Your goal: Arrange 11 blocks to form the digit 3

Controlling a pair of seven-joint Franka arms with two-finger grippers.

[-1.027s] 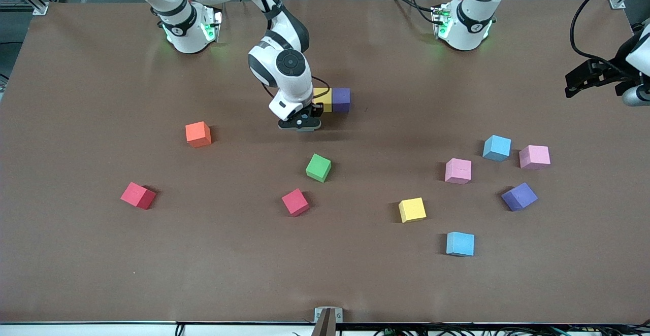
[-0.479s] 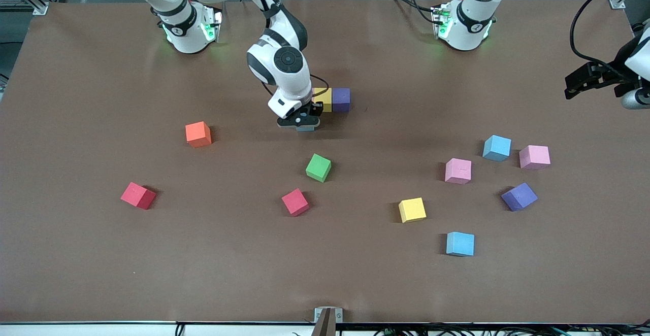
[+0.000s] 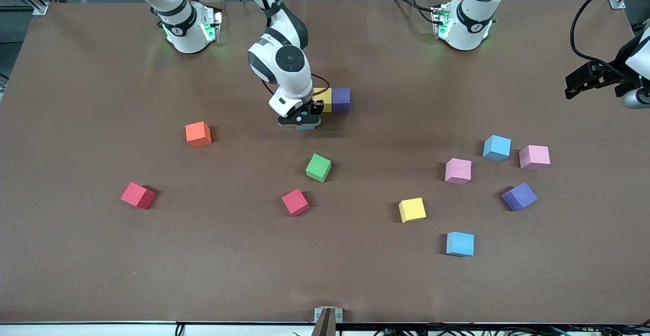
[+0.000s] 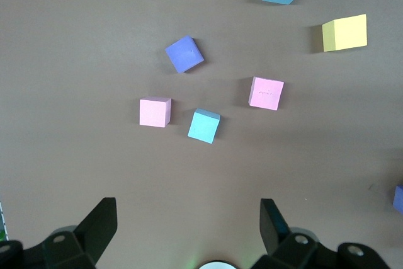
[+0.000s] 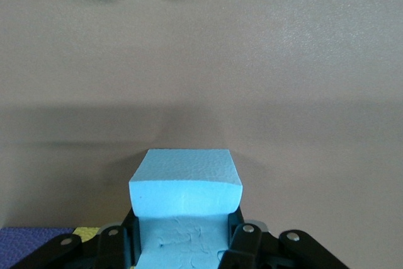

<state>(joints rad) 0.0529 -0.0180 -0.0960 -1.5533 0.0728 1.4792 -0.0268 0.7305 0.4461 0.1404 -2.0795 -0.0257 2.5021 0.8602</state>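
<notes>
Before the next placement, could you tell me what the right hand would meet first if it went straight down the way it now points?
Probably the bare table. The right hand, shut on a light blue block, hangs beside the yellow block; height is unclear.

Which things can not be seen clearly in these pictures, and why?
- Held light blue block: hidden in the front view under the right gripper; whether it touches the table is unclear.
- Yellow block beside the purple block: partly covered by the right arm.
- Left gripper: fingertips cut off.
</notes>
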